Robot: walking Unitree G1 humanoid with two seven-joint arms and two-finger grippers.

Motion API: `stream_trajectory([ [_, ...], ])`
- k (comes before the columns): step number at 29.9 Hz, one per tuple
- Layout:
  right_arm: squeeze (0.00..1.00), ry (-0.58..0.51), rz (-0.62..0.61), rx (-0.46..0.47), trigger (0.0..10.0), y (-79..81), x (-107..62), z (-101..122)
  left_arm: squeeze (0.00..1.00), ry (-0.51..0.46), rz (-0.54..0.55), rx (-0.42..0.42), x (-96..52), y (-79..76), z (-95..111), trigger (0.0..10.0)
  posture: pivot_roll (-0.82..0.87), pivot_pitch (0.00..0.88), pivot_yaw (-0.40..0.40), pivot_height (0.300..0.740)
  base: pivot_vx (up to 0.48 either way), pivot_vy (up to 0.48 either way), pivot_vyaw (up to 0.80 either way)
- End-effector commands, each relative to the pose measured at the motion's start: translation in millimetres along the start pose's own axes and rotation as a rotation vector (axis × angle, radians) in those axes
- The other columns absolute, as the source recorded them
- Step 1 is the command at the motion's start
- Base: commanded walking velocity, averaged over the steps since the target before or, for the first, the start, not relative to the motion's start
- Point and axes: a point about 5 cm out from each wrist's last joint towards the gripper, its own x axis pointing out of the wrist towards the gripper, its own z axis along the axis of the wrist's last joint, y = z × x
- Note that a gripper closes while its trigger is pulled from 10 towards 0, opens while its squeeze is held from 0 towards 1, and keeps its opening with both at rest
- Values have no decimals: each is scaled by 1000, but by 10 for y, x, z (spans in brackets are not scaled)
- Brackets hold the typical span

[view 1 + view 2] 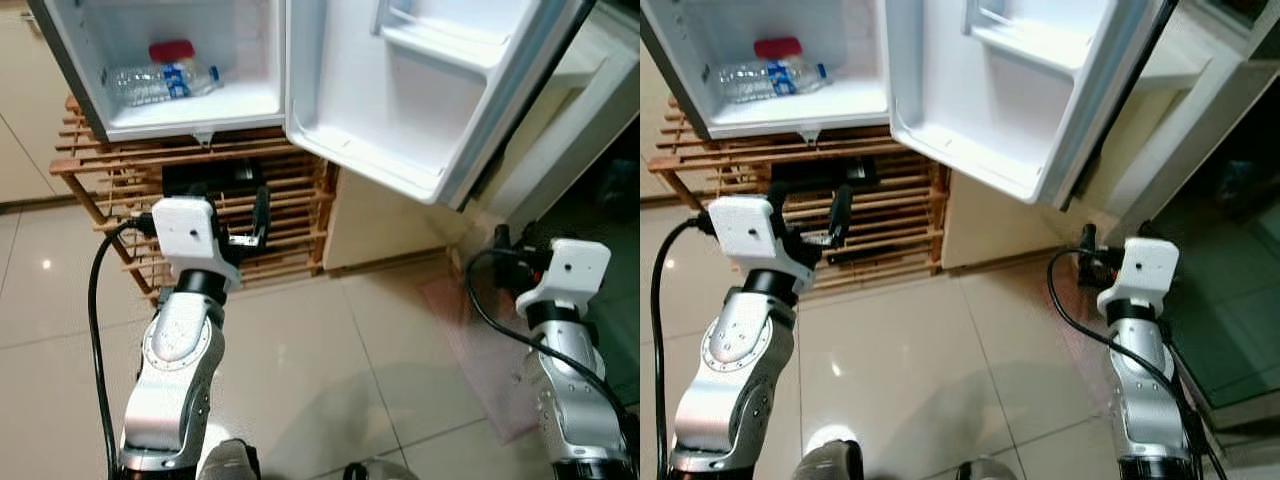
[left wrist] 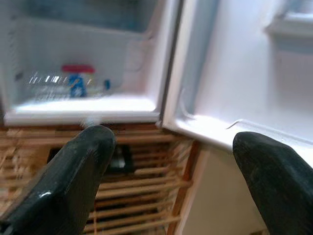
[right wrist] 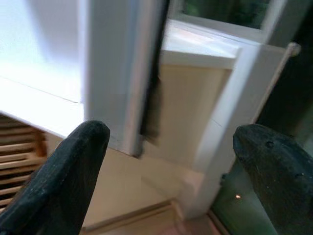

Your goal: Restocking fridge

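fridge [image 1: 180, 115]: open, standing on a slatted wooden rack [image 1: 290, 200]; its lower compartment is lit and mostly bare
bottle [image 1: 160, 80]: a clear water bottle with a blue label, lying on its side on the compartment floor, toward the back
red lid [image 1: 172, 50]: a red-topped item just behind the bottle, touching or nearly so; too blurred to name further
door [image 1: 400, 110]: swung wide to the right, its shelves white and unfilled as far as can be seen
left claw [image 1: 248, 225]: raised in front of the rack, just below the compartment's front lip, fingers apart and holding nothing
right claw [image 3: 168, 181]: low and off to the right past the door's edge, near a pale cabinet [image 3: 195, 112]; fingers apart, holding nothing
floor [image 1: 330, 350]: glossy pale tiles, with a pinkish mat [image 1: 480, 350] by the right arm
step: by my reading a gap between loads; one bottle sits inside and both claws are free
next move: likely fetching another item to stock, which calls for turning from the fridge to find it, none being in sight here; the door's low corner hangs between the arms and could be bumped
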Motion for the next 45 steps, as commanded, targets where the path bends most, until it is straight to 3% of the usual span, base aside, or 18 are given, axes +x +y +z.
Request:
stream_trajectory([
  [1, 0, 16, 38, 13, 10000, 82, 62, 22, 0, 37, 30, -11, 42, -23, -72, 10000, 106, 6, -107, 740, 0, -446, 731],
  [12, 0, 24, 98, -7, 10000, 240, 126, 25, 0, 69, -57, 17, 130, -173, -86, 10000, 100, 16, -94, 740, 0, -431, 461],
  [29, 0, 38, 138, -18, 10000, 355, 96, -28, 0, 97, -29, 29, 220, -138, -151, 10000, 87, 28, -81, 740, 324, -314, 0],
  [45, 0, 67, 136, -34, 10000, 348, 103, -104, 0, 124, -8, 23, 216, -135, -209, 10000, 89, 20, -77, 740, 413, 0, 0],
])
